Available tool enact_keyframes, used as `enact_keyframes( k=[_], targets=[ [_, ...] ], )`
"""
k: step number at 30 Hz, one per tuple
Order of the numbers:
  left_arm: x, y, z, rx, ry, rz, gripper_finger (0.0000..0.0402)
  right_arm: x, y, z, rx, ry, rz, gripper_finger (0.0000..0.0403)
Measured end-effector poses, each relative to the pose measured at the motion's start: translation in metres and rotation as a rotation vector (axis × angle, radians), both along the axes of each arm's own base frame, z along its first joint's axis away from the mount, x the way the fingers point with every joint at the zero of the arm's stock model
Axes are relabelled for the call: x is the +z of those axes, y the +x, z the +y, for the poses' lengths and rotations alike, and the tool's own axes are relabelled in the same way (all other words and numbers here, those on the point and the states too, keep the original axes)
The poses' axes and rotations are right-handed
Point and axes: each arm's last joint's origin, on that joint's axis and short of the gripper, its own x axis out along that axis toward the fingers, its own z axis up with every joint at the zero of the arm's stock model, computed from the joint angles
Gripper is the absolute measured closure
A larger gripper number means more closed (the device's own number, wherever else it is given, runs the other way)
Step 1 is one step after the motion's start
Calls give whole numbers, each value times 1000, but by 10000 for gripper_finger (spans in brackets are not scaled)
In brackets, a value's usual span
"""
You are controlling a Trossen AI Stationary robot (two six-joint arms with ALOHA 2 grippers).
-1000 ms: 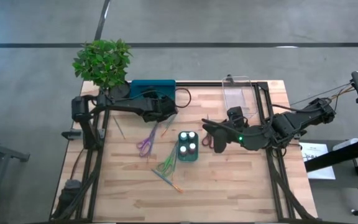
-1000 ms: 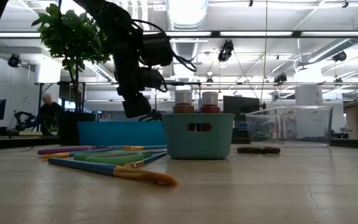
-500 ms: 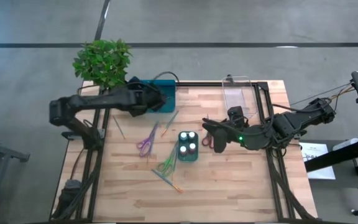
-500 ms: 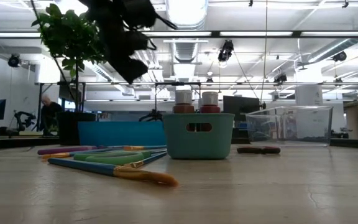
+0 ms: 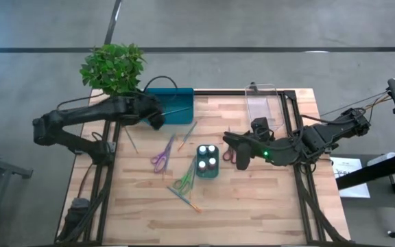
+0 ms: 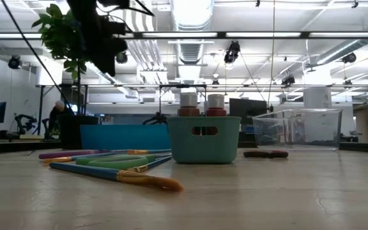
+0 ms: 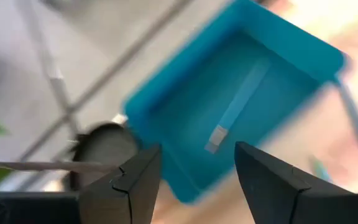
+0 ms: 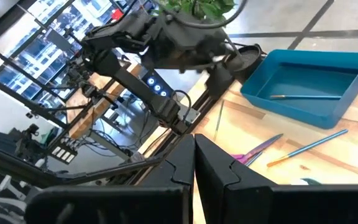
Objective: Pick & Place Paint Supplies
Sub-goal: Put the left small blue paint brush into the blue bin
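My left gripper is open and empty, raised beside the left end of the blue tray. A thin brush lies on the tray's floor. Several white-capped pots stand in a small teal caddy. Purple scissors, green scissors and loose brushes lie flat on the wood. My right gripper is shut and empty right of the caddy, next to dark red scissors.
A potted plant stands at the far left corner, close to my left arm. A clear plastic tray stands at the far right. Another thin brush lies near the left rail. Bare wood lies along the near edge.
My left gripper has gone from above the right part of the blue tray toward its left end, rising as it went. A brush now shows lying in the blue tray.
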Motion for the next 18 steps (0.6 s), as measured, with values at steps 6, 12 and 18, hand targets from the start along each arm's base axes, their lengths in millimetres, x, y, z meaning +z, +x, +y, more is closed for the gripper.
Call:
enact_keyframes(
  k=[6, 12, 18],
  targets=[
    [-9, -30, -18, -102, -249, -61, 192, 0, 0, 0, -2, -13, 1, 394],
    [-28, -45, -36, -223, -576, -120, 192, 0, 0, 0, -9, -29, 4, 394],
    [-39, -47, -50, -322, -771, -105, 192, 0, 0, 0, -7, -35, 6, 394]
  ],
)
